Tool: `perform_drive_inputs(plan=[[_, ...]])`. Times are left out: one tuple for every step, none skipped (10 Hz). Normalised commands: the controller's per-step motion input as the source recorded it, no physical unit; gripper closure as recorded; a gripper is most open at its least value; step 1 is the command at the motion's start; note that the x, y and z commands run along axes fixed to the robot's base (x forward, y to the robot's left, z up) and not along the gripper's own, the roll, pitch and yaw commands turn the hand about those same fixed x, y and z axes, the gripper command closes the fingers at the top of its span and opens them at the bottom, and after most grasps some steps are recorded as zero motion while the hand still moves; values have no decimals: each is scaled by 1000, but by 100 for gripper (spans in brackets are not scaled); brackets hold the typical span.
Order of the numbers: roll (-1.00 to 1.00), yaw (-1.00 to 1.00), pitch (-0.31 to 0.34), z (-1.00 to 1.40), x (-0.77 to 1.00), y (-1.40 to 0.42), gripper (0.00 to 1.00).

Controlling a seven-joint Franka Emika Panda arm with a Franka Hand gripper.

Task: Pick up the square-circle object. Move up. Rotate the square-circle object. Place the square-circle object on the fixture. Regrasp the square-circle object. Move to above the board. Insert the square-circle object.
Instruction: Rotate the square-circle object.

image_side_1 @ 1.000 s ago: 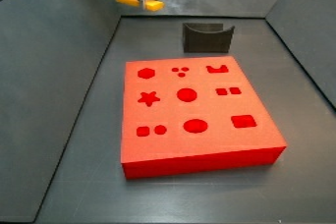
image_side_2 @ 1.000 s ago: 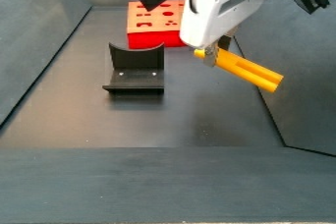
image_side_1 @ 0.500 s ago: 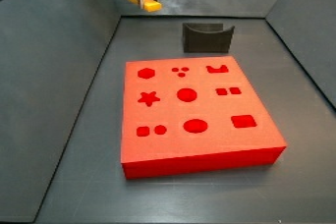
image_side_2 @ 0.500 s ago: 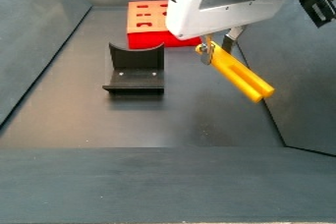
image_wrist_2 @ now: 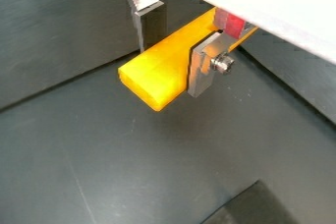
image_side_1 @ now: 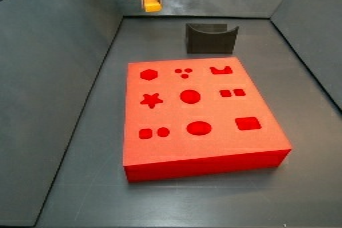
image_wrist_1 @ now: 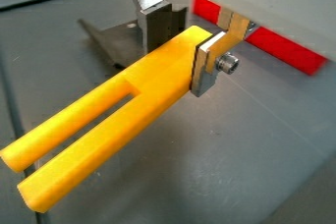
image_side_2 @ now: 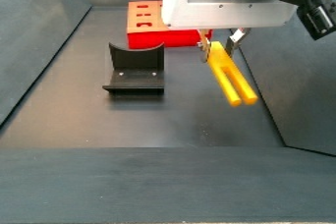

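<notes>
The large red rectangular board [image_side_1: 203, 112], with darker star, hexagon, circle, square and oval recesses in its top, lay on the dark floor with open floor on every side up to the grey walls. The small dark fixture [image_side_1: 210, 38] with its U-shaped notch stood beyond the board's far edge, apart from it. The claw [image_side_2: 219, 43] hung in the air well above the floor, closed on one end of the yellow two-bar square-circle object [image_side_2: 230, 74], whose free end pointed roughly level, away from the board. No readable writing showed.

Dark grey matte floor [image_side_1: 80, 187], plain grey sloping walls [image_side_1: 40, 42].
</notes>
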Motion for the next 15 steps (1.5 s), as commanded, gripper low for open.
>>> perform_drive_inputs(plan=[[-35, -690, -57, -13, 26, 21, 100], [-35, -470, -57, -14, 25, 21, 100], [-35, -311, -56, -15, 24, 21, 100], [0, 0, 0, -1000, 0, 0, 100], [0, 44, -7, -1000, 7, 1, 100], [-11, 40, -33, -1000, 25, -3, 100], [-24, 37, -38, -1000, 28, -6, 100], [-51, 28, -48, -1000, 39, 1, 100], [-72, 23, -54, -991, 46, 4, 100], [-90, 20, -62, -881, 45, 5, 100], [-103, 18, -79, -774, 39, 4, 100], [-121, 16, -95, -643, 36, 6, 100], [-134, 17, -100, -556, 34, 9, 100], [-147, 16, -113, -450, 34, 10, 100], [-152, 17, -119, -401, 31, 11, 100]])
